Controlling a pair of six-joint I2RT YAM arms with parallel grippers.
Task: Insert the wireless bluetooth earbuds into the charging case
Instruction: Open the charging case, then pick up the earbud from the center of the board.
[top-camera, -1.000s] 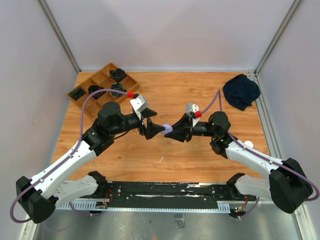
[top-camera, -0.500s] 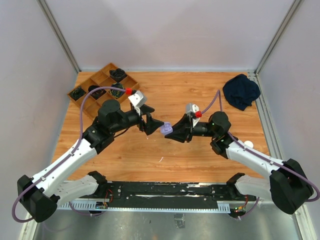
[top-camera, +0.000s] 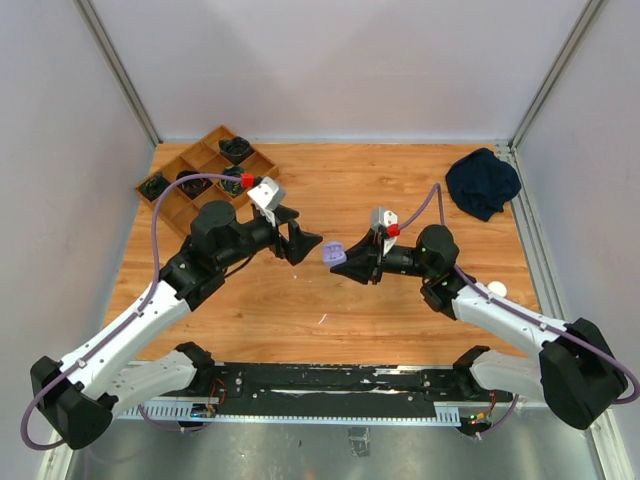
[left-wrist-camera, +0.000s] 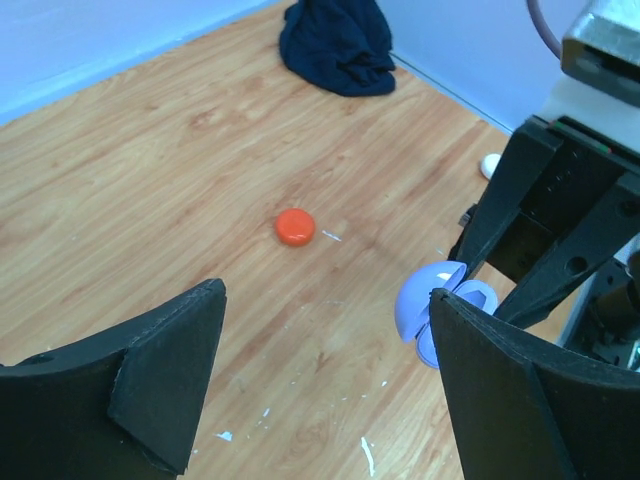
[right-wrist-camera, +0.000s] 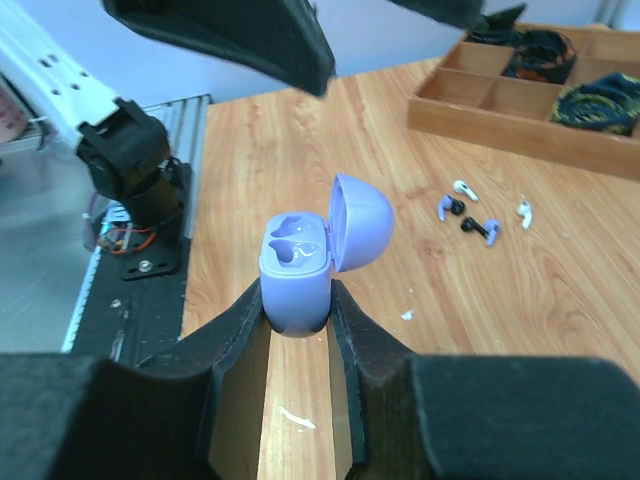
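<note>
Here, grips lavender charging case (right-wrist-camera: 297, 268) upright in right gripper (right-wrist-camera: 297, 312), jaws pinched on its base, lid flipped up, both wells empty. Hovers left gripper (top-camera: 305, 245) just beside it, jaws wide, nothing btwn them. Finds earbuds (right-wrist-camera: 480, 228) loose on table (right-wrist-camera: 560, 290) nr wooden tray (right-wrist-camera: 480, 125), well apart from case. Next, prob.: send left gripper to one bud, pinch across its body, & hold case level w/ wells facing up.

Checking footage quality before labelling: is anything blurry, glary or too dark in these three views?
Top external: evenly lit, sharp, shadows faint. Left wrist: table crisp, the near fingers dark and featureless. Right wrist: lavender case sharp, foreground fingers soft, no glare.
</note>
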